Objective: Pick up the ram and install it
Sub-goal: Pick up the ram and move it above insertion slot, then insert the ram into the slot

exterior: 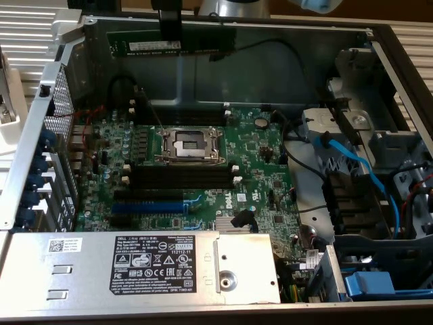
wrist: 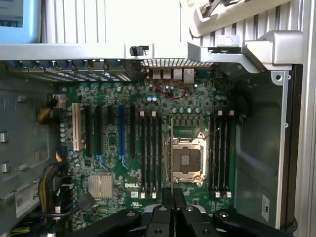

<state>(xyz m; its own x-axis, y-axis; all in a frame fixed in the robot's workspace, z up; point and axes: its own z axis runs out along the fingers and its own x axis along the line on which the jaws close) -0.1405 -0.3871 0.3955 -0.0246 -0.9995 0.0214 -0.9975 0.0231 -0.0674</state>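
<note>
My gripper [exterior: 170,42] hangs at the far side of the open computer case, shut on the ram [exterior: 203,43], a long green stick with a white label that it holds level, high above the motherboard [exterior: 257,162]. In the wrist view the ram [wrist: 171,148] appears edge-on as a thin line running out from my fingertips [wrist: 163,197], over the board beside the CPU socket [wrist: 187,160]. Long black slots [exterior: 179,177] lie in front of the CPU socket [exterior: 191,143]. In the wrist view, black slots [wrist: 148,153] and more black slots [wrist: 219,153] flank the socket.
A grey power supply [exterior: 135,264] with a white label covers the near side. A blue slot [exterior: 147,205] lies beside it. Blue cables [exterior: 352,169] and a drive cage stand at the exterior view's right. Metal case walls [exterior: 40,128] surround the board.
</note>
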